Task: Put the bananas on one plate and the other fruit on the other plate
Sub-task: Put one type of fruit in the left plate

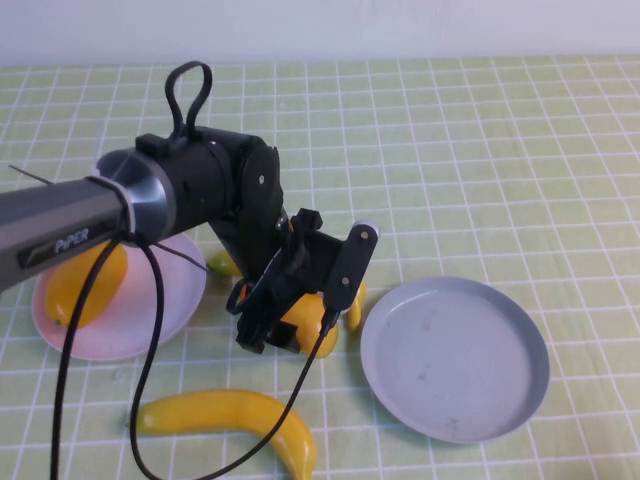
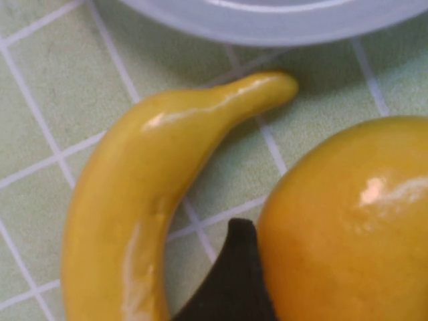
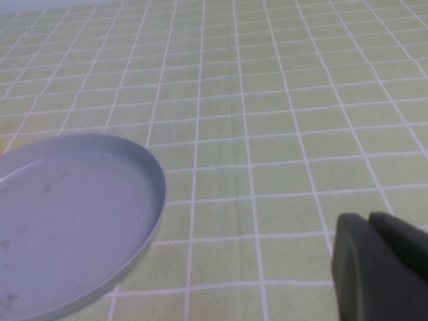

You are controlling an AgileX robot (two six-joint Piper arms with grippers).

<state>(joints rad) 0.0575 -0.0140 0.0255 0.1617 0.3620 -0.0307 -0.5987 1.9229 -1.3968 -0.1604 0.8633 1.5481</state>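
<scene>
My left gripper (image 1: 298, 318) is down at the table's middle, shut on an orange-yellow fruit (image 1: 305, 325) (image 2: 348, 227); one dark finger (image 2: 234, 284) presses its side. A banana (image 2: 140, 200) lies on the cloth right beside that fruit, mostly hidden behind the gripper in the high view, with an end showing (image 1: 353, 308). The second banana (image 1: 235, 415) lies near the front edge. Another orange-yellow fruit (image 1: 90, 285) rests on the pink plate (image 1: 170, 300) at the left. The grey-blue plate (image 1: 455, 360) (image 3: 67, 221) is bare at the right. My right gripper (image 3: 381, 267) is shut, well above the cloth beside that plate.
A green checked cloth (image 1: 450, 150) covers the table. The left arm's black cables (image 1: 145, 360) hang down over the pink plate's edge and the front banana. The grey-blue plate's rim (image 2: 267, 23) lies close beyond the banana's tip.
</scene>
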